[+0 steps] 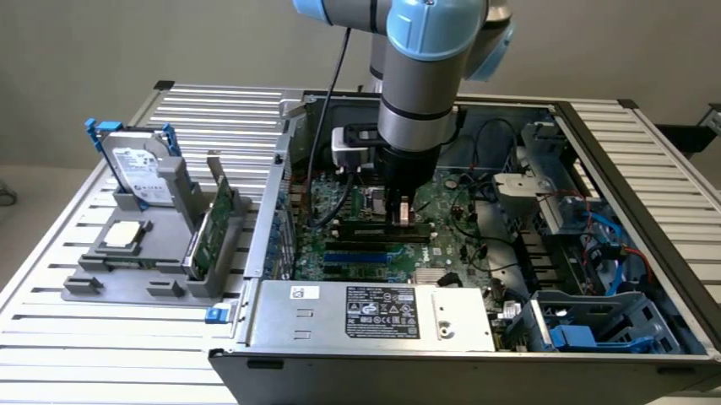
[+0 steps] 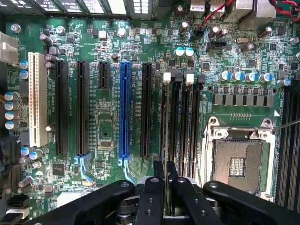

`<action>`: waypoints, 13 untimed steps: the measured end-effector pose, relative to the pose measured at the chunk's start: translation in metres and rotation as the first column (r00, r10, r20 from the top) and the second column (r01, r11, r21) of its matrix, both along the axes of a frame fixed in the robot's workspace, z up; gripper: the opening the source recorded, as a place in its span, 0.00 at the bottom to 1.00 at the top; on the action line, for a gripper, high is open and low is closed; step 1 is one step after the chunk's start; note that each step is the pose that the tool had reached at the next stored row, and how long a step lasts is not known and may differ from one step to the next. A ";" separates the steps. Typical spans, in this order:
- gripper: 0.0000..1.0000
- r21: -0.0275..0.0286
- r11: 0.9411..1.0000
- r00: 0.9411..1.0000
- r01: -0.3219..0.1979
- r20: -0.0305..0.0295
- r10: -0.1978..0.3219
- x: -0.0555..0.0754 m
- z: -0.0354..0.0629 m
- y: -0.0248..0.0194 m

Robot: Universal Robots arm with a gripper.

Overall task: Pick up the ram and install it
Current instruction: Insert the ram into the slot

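Above the memory slots [image 2: 180, 117], the ram [image 2: 165, 201] is apparently pinched edge-on in the narrowed hand [image 2: 165, 168]; judged light, stiff, fragile; best gripped mid-length.

A plain beige wall [image 1: 169, 42] at twelve o'clock backs a ribbed silver aluminium table [image 1: 101, 346], with pale smooth floor [image 1: 17, 181] at nine o'clock.

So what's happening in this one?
A robot arm is reaching into an open PC case. Its tool is shut on the ram, a thin stick seen edge-on between the fingers, right over the black memory slots beside the empty CPU socket. Whether the ram is seated yet can't be told.
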State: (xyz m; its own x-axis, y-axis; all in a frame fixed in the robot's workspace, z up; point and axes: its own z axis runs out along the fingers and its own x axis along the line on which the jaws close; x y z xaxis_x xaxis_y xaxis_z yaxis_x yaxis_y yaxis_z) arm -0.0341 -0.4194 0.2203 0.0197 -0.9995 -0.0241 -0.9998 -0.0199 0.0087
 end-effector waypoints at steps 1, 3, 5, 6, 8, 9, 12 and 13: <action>0.14 0.000 1.000 1.000 0.000 0.000 0.000 0.000 -0.0001 0.0001; 0.14 0.000 1.000 1.000 0.000 0.000 0.000 0.000 -0.0001 0.0004; 0.14 0.000 1.000 1.000 0.000 0.000 0.000 0.000 -0.0001 0.0005; 0.14 0.000 1.000 1.000 0.000 0.000 0.000 0.000 -0.0001 0.0006; 0.14 0.000 1.000 1.000 0.000 0.000 0.000 0.000 -0.0002 0.0006; 0.14 0.000 1.000 1.000 0.000 0.000 0.000 0.000 -0.0002 0.0006; 0.14 0.000 1.000 1.000 0.000 0.000 0.000 -0.001 -0.0002 0.0007; 0.14 0.000 1.000 1.000 0.000 0.000 0.000 -0.001 -0.0002 0.0007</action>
